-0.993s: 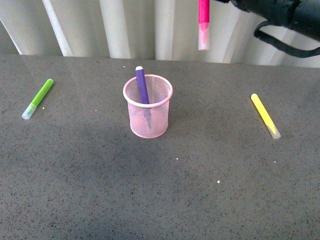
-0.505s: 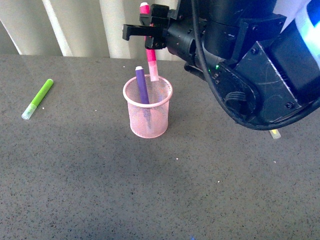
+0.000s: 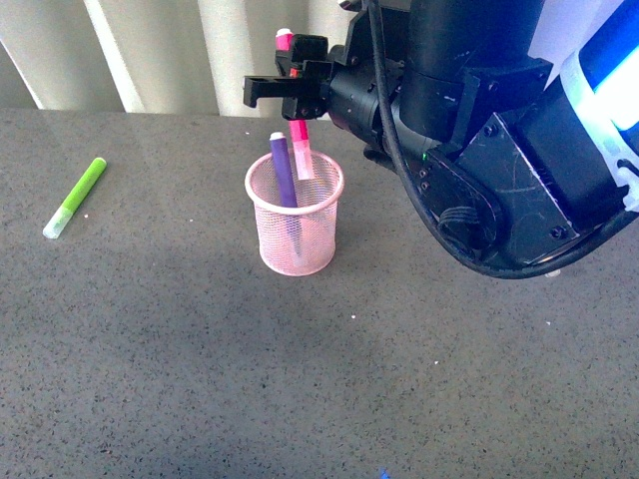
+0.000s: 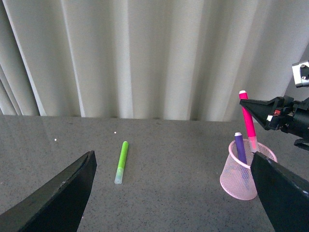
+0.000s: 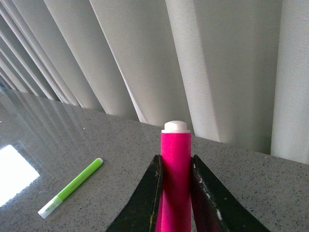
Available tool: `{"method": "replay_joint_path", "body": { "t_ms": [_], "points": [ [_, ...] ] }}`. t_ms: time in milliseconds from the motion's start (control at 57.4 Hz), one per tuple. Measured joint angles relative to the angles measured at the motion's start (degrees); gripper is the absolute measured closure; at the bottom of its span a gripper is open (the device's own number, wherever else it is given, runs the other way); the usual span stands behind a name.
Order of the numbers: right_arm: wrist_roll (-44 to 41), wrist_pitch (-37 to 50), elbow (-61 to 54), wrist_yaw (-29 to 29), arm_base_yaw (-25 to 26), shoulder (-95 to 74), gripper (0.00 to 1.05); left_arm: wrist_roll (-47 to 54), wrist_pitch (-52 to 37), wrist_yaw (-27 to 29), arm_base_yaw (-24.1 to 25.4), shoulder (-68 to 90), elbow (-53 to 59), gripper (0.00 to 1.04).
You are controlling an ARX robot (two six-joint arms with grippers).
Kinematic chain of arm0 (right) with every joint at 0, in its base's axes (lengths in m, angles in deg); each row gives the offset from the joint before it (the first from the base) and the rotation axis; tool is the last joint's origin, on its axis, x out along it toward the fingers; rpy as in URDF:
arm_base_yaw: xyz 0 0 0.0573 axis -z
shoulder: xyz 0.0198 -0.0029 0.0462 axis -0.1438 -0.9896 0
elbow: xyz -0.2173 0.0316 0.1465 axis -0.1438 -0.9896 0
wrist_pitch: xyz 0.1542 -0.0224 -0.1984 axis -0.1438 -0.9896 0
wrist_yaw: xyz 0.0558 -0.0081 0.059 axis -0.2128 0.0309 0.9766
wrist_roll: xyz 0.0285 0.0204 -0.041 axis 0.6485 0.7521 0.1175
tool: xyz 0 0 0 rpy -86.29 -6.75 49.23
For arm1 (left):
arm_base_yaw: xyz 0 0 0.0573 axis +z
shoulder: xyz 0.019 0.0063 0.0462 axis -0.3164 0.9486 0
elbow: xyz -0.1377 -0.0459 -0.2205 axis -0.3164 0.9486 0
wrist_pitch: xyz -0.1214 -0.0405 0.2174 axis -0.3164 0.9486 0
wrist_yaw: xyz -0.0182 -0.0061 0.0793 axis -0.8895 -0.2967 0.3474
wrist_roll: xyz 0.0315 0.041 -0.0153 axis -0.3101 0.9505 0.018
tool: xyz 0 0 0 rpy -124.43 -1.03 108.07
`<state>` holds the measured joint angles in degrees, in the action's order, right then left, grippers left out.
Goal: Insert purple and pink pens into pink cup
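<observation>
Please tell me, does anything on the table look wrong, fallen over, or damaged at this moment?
Nothing stands out. The pink cup stands upright with the purple pen leaning inside. The right gripper holds the pink pen, its lower end just inside the rim. The green marker lies flat, apart from the cup.

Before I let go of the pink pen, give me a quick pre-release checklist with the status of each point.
1. Right pincer clamped on the magenta pink marker pen: ok, its fingers press both sides of the barrel.
2. Pen's lower end inside the rim of the light pink wire-mesh cup: ok in the front view, where the frosted cap dips below the rim.
3. Pen near upright: ok, only slightly tilted.
4. Dark purple marker pen already in the cup, not blocking: ok, it leans beside the pink one.
5. Pen tip resting on the cup bottom: cannot tell.
6. Left pincer out of the way: ok, open and apart from the cup.
</observation>
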<state>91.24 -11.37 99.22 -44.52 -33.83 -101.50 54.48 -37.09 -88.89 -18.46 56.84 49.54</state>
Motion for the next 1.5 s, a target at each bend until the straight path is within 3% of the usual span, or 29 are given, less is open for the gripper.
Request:
{"method": "replay_joint_path", "body": {
  "t_ms": [418,784,1097,1306,1393,1498],
  "points": [
    [0.1,0.8,-1.9,0.1,2.1,0.5,0.05,0.0,0.0,0.0,0.0,0.0,0.0,0.07],
    [0.9,6.4,-15.8,-1.3,8.2,17.4,0.07,0.0,0.0,0.0,0.0,0.0,0.0,0.07],
    [1.3,5.8,-41.6,-2.0,14.4,48.2,0.07,0.0,0.0,0.0,0.0,0.0,0.0,0.07],
    [-0.4,9.0,-56.6,-3.0,18.9,57.5,0.07,0.0,0.0,0.0,0.0,0.0,0.0,0.07],
    [-9.5,-3.9,-60.3,-17.4,17.9,65.2,0.25,0.0,0.0,0.0,0.0,0.0,0.0,0.07],
    [-13.5,-9.7,-62.4,-18.4,19.1,72.1,0.47,0.0,0.0,0.0,0.0,0.0,0.0,0.07]
  ]
}}
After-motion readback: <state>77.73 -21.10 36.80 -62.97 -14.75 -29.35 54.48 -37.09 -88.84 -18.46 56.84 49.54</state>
